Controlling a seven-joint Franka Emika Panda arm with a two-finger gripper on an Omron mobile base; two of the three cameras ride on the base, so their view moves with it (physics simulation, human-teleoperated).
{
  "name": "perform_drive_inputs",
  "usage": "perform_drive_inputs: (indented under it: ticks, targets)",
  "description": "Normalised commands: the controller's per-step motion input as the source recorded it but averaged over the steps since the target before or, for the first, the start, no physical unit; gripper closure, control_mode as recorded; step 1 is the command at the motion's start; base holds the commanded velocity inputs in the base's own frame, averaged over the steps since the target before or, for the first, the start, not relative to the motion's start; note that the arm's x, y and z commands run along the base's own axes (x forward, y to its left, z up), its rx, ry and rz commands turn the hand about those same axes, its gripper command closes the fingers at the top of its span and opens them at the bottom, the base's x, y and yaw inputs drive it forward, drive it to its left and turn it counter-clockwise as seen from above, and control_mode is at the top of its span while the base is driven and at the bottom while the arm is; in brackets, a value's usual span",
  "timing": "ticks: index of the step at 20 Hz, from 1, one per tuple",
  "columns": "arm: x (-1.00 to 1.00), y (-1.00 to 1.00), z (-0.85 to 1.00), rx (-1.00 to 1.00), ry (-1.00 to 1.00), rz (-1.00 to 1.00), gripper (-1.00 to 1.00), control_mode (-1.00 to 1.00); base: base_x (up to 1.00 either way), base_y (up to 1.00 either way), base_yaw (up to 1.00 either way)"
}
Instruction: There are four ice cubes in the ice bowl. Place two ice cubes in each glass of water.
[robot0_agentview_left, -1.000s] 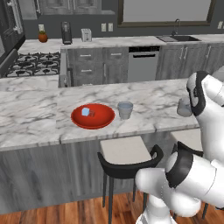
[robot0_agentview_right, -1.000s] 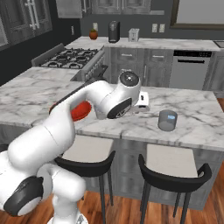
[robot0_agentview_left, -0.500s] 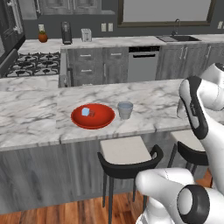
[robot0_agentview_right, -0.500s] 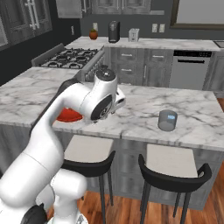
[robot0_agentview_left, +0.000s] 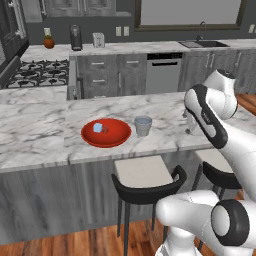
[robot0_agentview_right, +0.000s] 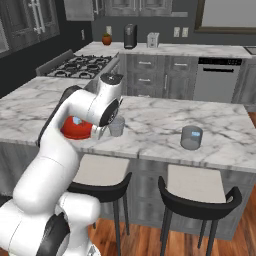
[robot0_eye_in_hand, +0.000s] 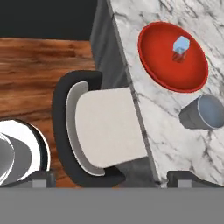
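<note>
Hand view: glossy round red bowl (robot0_eye_in_hand: 173, 59)

Ice cube (robot0_eye_in_hand: 181, 44) in red bowl (robot0_eye_in_hand: 157, 65); glass (robot0_eye_in_hand: 202, 113) beside.

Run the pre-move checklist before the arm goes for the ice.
1. End effector open and holding nothing: ok.
2. Ice cubes in the ice bowl: ok, exact count cannot tell.
3. Near glass upright beside the bowl: ok.
4. Far glass upright on the counter: ok.
5. End effector above the bowl: not ok; it hangs over the stool, off the counter edge.
</note>
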Motion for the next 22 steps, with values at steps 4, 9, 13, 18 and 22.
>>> perform_drive_inputs:
  ticks: [4,9,13,18,22]
  targets:
    - [0.69,0.46,-0.07,-0.14,-0.18,0.57,-1.0,-1.0,0.0,0.0,0.0]
    - [0.5,0.29,-0.02,-0.13,-0.24,0.61,-1.0,-1.0,0.0,0.0,0.0]
    - [0.31,0.24,-0.02,-0.14,-0.25,0.63,-1.0,-1.0,0.0,0.0,0.0]
    - [0.22,0.49,-0.14,-0.23,-0.2,0.55,-1.0,-1.0,0.0,0.0,0.0]
    - [0.04,0.64,-0.01,-0.25,-0.15,0.43,-1.0,-1.0,0.0,0.0,0.0]
